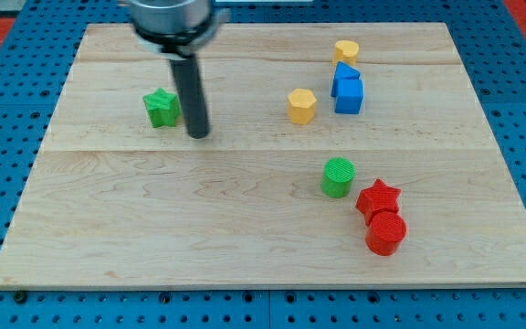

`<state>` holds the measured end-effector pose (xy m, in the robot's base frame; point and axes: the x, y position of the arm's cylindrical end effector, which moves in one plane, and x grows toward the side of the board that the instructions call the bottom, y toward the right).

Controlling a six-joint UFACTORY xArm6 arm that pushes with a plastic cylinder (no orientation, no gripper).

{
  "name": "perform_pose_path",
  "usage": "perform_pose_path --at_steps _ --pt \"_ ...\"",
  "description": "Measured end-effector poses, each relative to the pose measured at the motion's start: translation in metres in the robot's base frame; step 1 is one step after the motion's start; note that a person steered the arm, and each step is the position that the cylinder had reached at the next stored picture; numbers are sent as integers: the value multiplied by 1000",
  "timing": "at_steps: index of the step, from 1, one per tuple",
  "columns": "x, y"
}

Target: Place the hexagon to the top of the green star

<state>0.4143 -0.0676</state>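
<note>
Tool: my tip (198,135), lower end of a straight dark rod; no jaws fitted, nothing held
Tip position: on the wooden board (153,219), just beside the green star (162,107), on its right and slightly lower in the view
Task block: yellow hexagon (301,105), well apart from the star, toward the view's right at about the same height
Upper right group: yellow heart (345,51) above a blue block (345,90) of unclear shape
Lower right group: green cylinder (338,176); red star (378,198) touching the red cylinder (386,232) below it
</note>
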Motion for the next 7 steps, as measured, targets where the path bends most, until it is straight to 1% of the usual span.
perform_pose_path --at_steps 1,2,3,4,5,6,7 --pt "-41 -22" --pt "-42 -70" --pt "-17 -86" --pt "9 -49" --pt "16 52" --pt "-8 122" --pt "-14 161"
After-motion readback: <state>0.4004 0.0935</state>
